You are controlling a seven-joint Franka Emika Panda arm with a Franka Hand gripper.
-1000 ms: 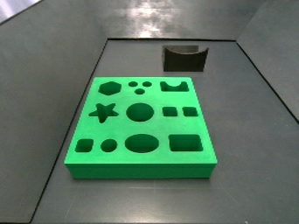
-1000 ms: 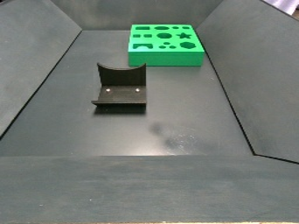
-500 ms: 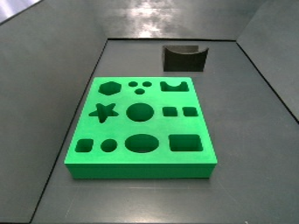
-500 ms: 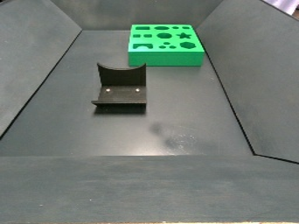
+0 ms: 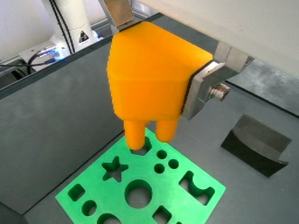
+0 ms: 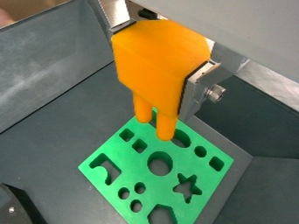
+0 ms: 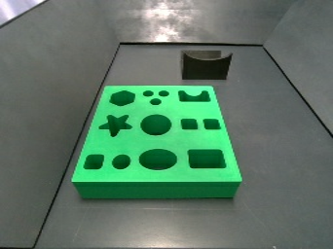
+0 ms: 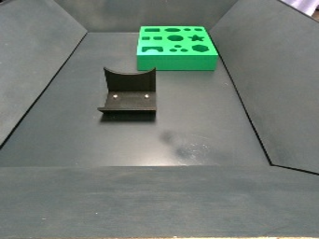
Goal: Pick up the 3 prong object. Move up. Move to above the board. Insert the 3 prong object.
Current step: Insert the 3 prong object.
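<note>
In both wrist views my gripper (image 5: pixel 158 61) (image 6: pixel 158 63) is shut on the 3 prong object (image 5: pixel 149 74) (image 6: pixel 158 66). It is an orange block held upright, with its prongs (image 5: pixel 152 136) (image 6: pixel 155 121) pointing down. A silver finger (image 5: pixel 201 87) (image 6: pixel 198 86) presses its side. The object hangs well above the green board (image 5: pixel 107 188) (image 6: pixel 158 179), over the middle. The board also shows in both side views (image 7: pixel 130 142) (image 8: pixel 174 63), where the gripper and the object are out of view.
The dark fixture (image 7: pixel 204 64) (image 8: pixel 127 93) stands on the dark floor beyond the board's end that has the three small holes. It also shows in the wrist views (image 5: pixel 260 144) (image 6: pixel 10 206). Sloped dark walls (image 7: pixel 78 88) (image 8: pixel 37 84) enclose the floor.
</note>
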